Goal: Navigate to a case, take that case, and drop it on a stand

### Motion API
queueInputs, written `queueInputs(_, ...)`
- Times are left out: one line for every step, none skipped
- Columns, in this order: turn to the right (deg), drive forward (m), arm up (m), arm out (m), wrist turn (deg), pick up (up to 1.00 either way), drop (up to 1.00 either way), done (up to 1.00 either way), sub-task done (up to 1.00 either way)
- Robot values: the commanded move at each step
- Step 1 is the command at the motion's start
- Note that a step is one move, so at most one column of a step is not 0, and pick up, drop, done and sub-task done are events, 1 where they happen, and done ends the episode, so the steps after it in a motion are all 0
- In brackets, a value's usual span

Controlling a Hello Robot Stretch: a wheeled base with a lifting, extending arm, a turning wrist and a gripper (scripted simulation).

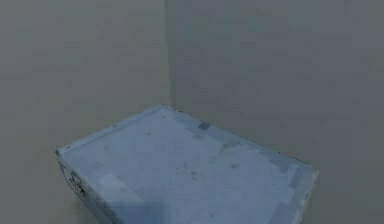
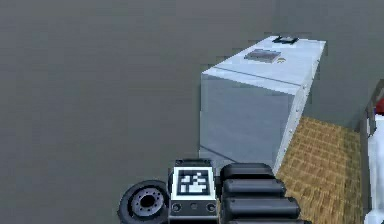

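Observation:
A pale blue-grey block-shaped stand (image 1: 190, 165) sits in a wall corner in the forward view, its flat top bare. In the arm side view a similar pale block (image 2: 250, 100) stands against the wall. On its top lie a flat grey thing (image 2: 265, 55) and a small dark thing (image 2: 287, 40), both too small to name. The arm's dark segments (image 2: 258, 192) and a white marker square (image 2: 193, 183) rise at the bottom edge. Left of them is the gripper's dark round body (image 2: 145, 203). I cannot make out its far end, so I cannot tell whether it holds anything.
Grey walls meet in a corner (image 1: 167, 60) behind the block. A brown woven rug (image 2: 322, 165) covers the floor at the arm side view's right. A white and red thing (image 2: 376, 112) shows at that view's right edge. Plain grey wall (image 2: 90, 90) fills its left.

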Motion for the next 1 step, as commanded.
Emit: queueInputs(0.0,0.00,0.00,0.00,39.0,0.00,0.00,0.00,0.00)
